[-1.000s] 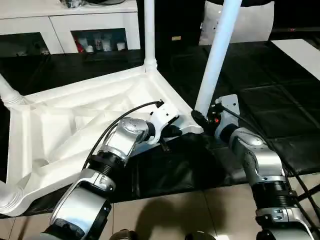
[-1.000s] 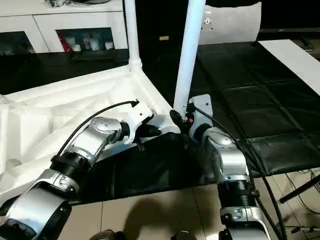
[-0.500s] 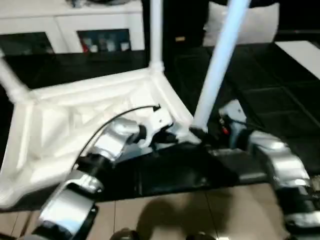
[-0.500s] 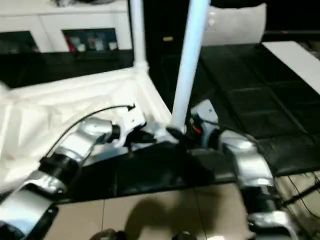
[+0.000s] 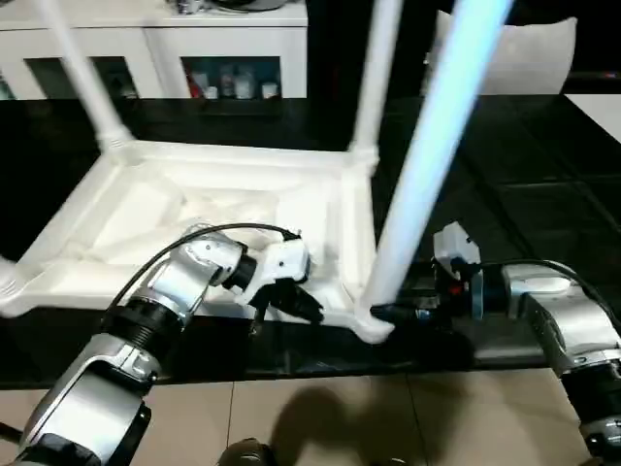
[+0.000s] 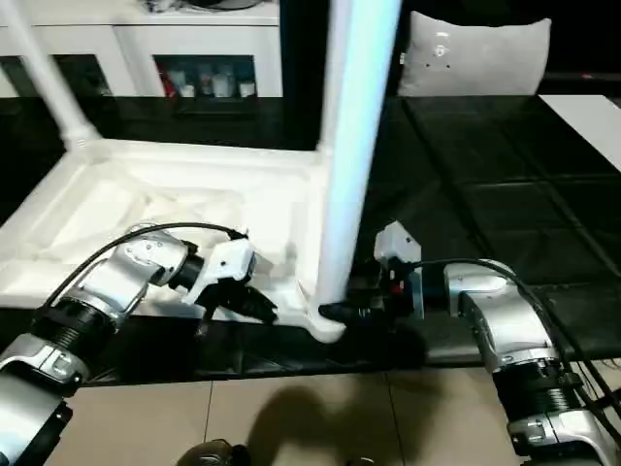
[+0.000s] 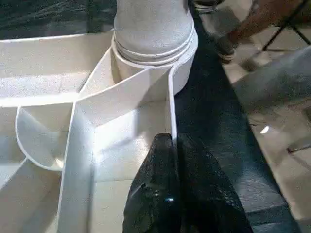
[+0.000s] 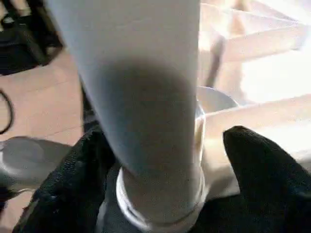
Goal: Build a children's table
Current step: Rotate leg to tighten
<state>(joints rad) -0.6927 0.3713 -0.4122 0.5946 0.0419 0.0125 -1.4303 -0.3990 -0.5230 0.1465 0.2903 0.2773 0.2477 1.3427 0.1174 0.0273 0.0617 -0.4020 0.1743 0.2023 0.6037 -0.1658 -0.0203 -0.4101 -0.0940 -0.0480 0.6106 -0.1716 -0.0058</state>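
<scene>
Table top lies upside down on the black mat, legs standing in its corner sockets; the nearest leg rises at the near right corner. Left forearm reaches in low from the left, right forearm level from the right. Left gripper, fingers pressed together, pinches the thin near rim wall. Right gripper stands wide, its fingers flanking the leg's base; whether they touch it I cannot tell.

The near leg runs off the top edge.
</scene>
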